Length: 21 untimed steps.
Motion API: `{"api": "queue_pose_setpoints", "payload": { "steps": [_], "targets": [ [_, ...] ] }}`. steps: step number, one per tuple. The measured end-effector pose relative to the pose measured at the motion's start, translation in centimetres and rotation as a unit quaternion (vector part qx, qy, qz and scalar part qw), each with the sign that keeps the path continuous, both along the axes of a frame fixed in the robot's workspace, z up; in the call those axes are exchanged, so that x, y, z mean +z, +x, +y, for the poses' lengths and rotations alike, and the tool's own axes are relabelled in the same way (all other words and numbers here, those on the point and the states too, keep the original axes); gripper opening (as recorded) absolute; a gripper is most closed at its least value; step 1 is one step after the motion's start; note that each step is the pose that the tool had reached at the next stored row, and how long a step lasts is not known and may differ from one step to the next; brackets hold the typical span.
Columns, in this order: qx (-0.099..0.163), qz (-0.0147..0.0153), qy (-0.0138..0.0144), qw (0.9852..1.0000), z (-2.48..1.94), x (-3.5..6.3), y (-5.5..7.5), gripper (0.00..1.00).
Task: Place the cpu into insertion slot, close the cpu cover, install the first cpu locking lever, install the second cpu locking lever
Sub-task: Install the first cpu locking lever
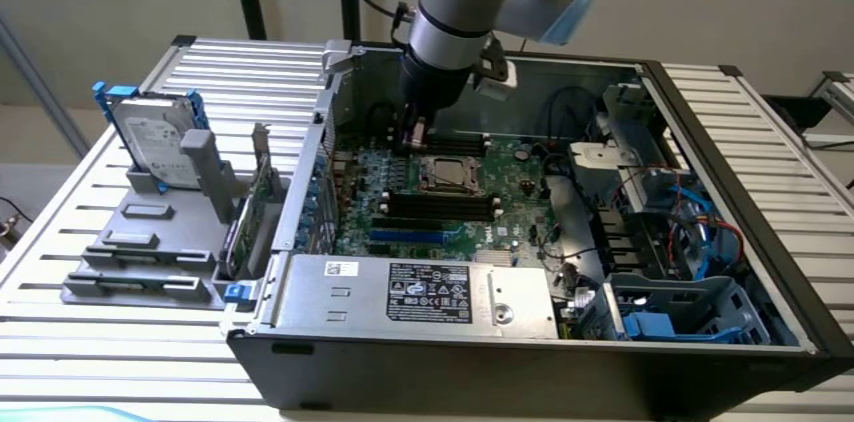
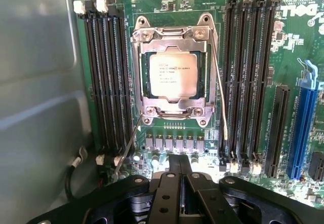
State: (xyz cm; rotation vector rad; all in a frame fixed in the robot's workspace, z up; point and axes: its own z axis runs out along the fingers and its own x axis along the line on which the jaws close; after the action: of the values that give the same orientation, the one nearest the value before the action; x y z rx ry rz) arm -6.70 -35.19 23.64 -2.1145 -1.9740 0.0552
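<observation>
The cpu [image 2: 172, 73], a pale silver square chip, lies in the insertion slot [image 2: 144, 74] on the green board. The cpu cover [image 2: 171, 37], a silver metal frame, lies flat over it, and the chip shows through its cut-out. One thin wire locking lever [image 2: 220, 92] runs along one side of the socket. The other lever [image 2: 127, 147] slants outward from the opposite corner. My gripper [image 2: 183, 164] is shut with nothing between its fingers, a short way off the socket's near edge. In the exterior view the gripper [image 1: 415, 134] hangs inside the case just behind the socket [image 1: 447, 174].
Black memory slots [image 2: 107, 77] flank the socket on both sides, with a blue expansion slot [image 2: 301, 127] further out. The case wall [image 2: 35, 82] stands close by. A power supply [image 1: 420, 292] and drive cage [image 1: 674, 312] fill the front of the case. A hard drive [image 1: 154, 137] stands on the table outside.
</observation>
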Motion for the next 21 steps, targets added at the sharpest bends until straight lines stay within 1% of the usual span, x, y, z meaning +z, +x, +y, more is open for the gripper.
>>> {"api": "queue_pose_setpoints", "payload": {
  "steps": [4,7,12,14,15,16,21],
  "targets": [
    [-0.031,0.0001,0.0000,0.9995,-0.01,0.00,0.0,0.11],
    [-0.035,0.0002,0.0000,0.9994,-0.14,0.00,-0.2,0.11],
    [-0.036,0.0005,0.0001,0.9993,-0.31,0.00,-1.1,0.11],
    [-0.037,0.0009,0.0010,0.9993,-0.32,0.06,-1.5,0.11],
    [-0.037,0.0011,0.0026,0.9993,-0.32,0.11,-1.6,0.11],
    [-0.038,0.0012,0.0051,0.9992,-0.32,0.19,-1.7,0.11],
    [-0.050,0.0018,0.0214,0.9985,-0.32,0.73,-2.1,0.11]
  ]
}}
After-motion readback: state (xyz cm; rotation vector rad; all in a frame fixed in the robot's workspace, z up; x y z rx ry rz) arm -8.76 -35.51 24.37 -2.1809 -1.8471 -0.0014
